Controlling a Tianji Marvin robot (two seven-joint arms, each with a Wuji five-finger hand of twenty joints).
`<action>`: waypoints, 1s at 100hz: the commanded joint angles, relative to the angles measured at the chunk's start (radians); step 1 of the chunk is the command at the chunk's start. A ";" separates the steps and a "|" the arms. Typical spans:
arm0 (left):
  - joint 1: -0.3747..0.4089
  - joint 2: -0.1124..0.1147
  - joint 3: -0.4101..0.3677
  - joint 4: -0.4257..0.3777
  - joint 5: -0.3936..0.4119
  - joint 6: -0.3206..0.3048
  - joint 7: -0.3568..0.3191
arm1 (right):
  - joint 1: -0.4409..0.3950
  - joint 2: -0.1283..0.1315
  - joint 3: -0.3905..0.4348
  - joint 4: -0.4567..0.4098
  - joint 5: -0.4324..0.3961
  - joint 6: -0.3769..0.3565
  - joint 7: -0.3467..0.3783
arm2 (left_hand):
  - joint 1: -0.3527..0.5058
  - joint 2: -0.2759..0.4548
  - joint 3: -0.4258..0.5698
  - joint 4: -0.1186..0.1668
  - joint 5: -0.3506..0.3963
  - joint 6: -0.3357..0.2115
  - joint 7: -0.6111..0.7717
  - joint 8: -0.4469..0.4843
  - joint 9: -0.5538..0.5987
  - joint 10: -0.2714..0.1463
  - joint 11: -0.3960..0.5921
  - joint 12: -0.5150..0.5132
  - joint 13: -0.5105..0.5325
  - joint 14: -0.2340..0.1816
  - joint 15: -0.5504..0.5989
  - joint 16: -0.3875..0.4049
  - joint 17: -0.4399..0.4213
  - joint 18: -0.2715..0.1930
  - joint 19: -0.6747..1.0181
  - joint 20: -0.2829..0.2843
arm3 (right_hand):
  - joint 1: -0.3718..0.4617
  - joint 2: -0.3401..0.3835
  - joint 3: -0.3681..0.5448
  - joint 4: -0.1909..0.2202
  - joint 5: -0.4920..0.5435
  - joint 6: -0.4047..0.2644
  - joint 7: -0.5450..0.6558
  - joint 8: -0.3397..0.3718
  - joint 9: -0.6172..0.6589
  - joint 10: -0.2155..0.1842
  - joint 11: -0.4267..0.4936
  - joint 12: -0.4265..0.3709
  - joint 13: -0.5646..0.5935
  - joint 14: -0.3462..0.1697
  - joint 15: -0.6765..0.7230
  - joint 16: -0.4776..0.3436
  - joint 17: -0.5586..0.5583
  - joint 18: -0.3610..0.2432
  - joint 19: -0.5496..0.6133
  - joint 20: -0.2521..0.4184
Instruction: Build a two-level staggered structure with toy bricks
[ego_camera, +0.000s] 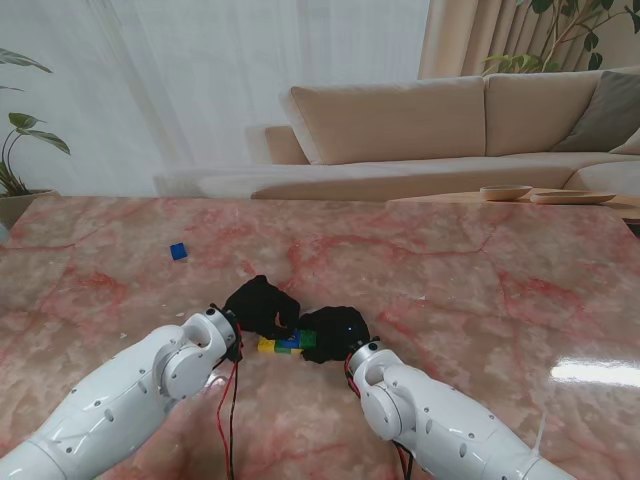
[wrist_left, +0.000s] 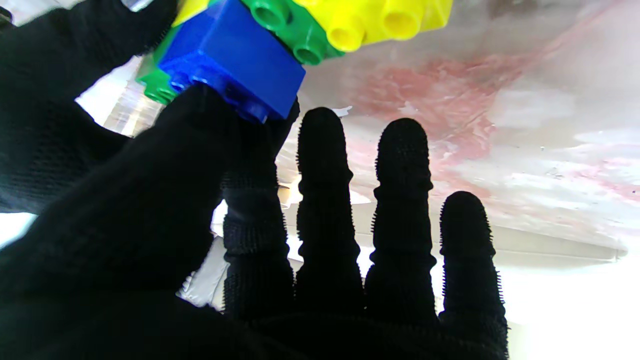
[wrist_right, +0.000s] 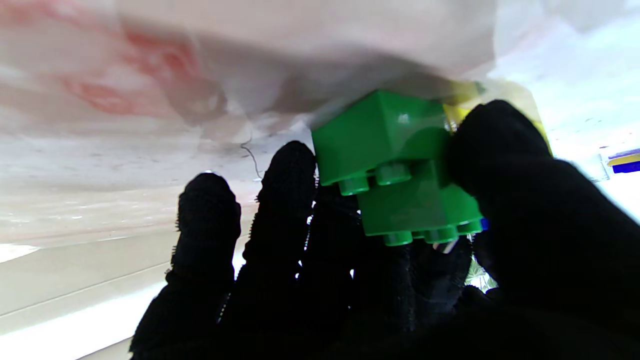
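Note:
A small brick structure sits on the marble table just in front of me, between my two black-gloved hands. In the stand view it shows a yellow brick (ego_camera: 266, 345), a blue brick (ego_camera: 288, 343) and a green brick (ego_camera: 307, 339) in a row. My left hand (ego_camera: 262, 305) has its thumb (wrist_left: 165, 175) and index finger pinched on the blue brick (wrist_left: 235, 60), which sits on the studs of a green brick (wrist_left: 280, 25) beside a yellow brick (wrist_left: 380, 20). My right hand (ego_camera: 335, 333) grips an upper green brick (wrist_right: 415, 210), stepped over a lower green brick (wrist_right: 380, 135).
A loose blue brick (ego_camera: 178, 251) lies on the table (ego_camera: 450, 280) farther from me to the left. Beyond the table's far edge stand a beige sofa (ego_camera: 420, 120) and a low table with wooden dishes (ego_camera: 545, 194).

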 joint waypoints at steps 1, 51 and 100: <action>0.013 -0.003 0.010 0.034 -0.012 0.009 -0.016 | -0.011 0.001 -0.001 0.007 0.004 -0.001 0.019 | 0.049 -0.044 -0.014 0.027 0.037 0.010 -0.005 -0.015 0.055 -0.004 0.003 -0.014 0.034 -0.023 0.031 0.006 -0.004 0.024 0.039 0.017 | 0.041 0.006 0.022 -0.014 0.009 -0.028 0.008 -0.002 0.015 -0.006 -0.025 -0.019 0.006 -0.033 0.016 0.018 -0.001 -0.015 0.031 0.001; -0.017 0.002 0.051 0.076 -0.041 0.014 -0.074 | -0.016 0.005 0.004 -0.001 0.003 -0.003 0.028 | 0.062 -0.046 -0.018 0.030 0.089 0.037 -0.033 -0.063 0.096 0.015 -0.003 -0.080 0.064 -0.026 0.046 0.011 0.009 0.021 0.058 0.014 | 0.046 0.010 0.021 -0.022 0.007 -0.032 0.017 -0.010 0.017 -0.007 -0.029 0.005 0.006 -0.032 0.014 0.018 -0.001 -0.015 0.031 0.001; 0.018 -0.020 0.003 0.083 -0.084 -0.055 0.005 | -0.017 0.005 0.005 -0.001 0.000 -0.007 0.027 | 0.029 -0.098 -0.001 0.006 -0.049 0.033 -0.083 0.027 -0.094 -0.010 0.072 -0.087 -0.092 -0.014 -0.043 0.002 -0.078 0.005 -0.025 -0.002 | 0.055 0.006 0.019 -0.033 0.012 -0.043 0.032 -0.018 0.031 -0.008 -0.034 0.026 0.011 -0.032 0.013 0.017 0.001 -0.012 0.031 0.001</action>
